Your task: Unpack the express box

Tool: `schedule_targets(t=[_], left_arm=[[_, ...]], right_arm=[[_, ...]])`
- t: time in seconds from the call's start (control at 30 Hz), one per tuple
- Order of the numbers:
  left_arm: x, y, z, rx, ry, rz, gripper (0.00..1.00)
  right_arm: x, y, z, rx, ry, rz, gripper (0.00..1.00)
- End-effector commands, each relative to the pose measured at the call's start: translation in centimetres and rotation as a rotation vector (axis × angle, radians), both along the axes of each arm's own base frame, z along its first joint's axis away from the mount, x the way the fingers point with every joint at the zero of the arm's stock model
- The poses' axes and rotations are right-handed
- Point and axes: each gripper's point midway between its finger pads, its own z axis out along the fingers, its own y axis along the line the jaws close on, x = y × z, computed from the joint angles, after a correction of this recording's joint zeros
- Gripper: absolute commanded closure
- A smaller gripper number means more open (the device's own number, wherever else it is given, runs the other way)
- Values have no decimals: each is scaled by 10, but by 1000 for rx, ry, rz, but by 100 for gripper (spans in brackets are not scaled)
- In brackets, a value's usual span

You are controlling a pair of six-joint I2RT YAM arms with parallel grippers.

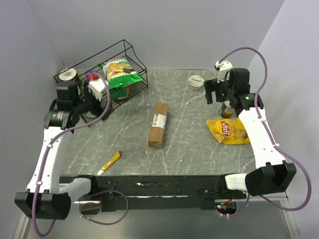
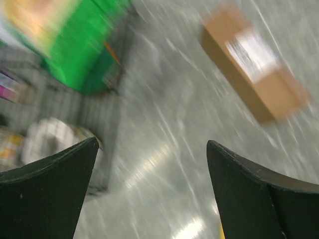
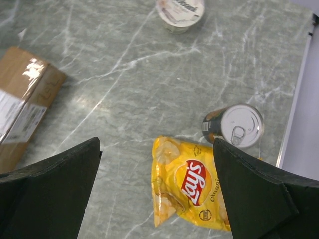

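The express box [image 1: 158, 125] is a long brown carton with a white label, lying flat mid-table. It shows blurred in the left wrist view [image 2: 254, 67] and at the left edge of the right wrist view [image 3: 22, 104]. My left gripper [image 1: 94, 99] is open and empty, raised at the far left by the wire basket, with the table under its fingers [image 2: 152, 194]. My right gripper [image 1: 215, 92] is open and empty, raised at the far right above the yellow chip bag [image 3: 192, 184]. A yellow utility knife [image 1: 110, 162] lies near the front left.
A black wire basket [image 1: 130, 55] at the back left holds a green chip bag [image 1: 119, 73]. A lidded tub [image 1: 67, 74] sits beside it. A can [image 3: 234, 127] stands by the yellow chip bag [image 1: 228, 130]. A white lidded cup [image 1: 196, 80] is at the back.
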Motion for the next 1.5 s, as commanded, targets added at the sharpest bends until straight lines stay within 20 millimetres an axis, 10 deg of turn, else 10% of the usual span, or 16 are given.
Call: schedule_targets(t=[0.0,0.47,0.7,1.2,1.47], left_arm=[[-88,-10,-78,75,297,-202,4],[-141,16,-218,333,393,-223,2],[-142,12,-236,360,365,-281,1],[-138,5,-274,443,365,-371,20],[-102,-18,-298,516,398,-374,78]], right_arm=[[-30,26,15,2,-39,227,0],[-106,78,-45,-30,111,556,0],[-132,97,-84,-112,173,685,0],[-113,100,-83,-122,167,653,0],[-107,95,-83,-153,163,629,0]])
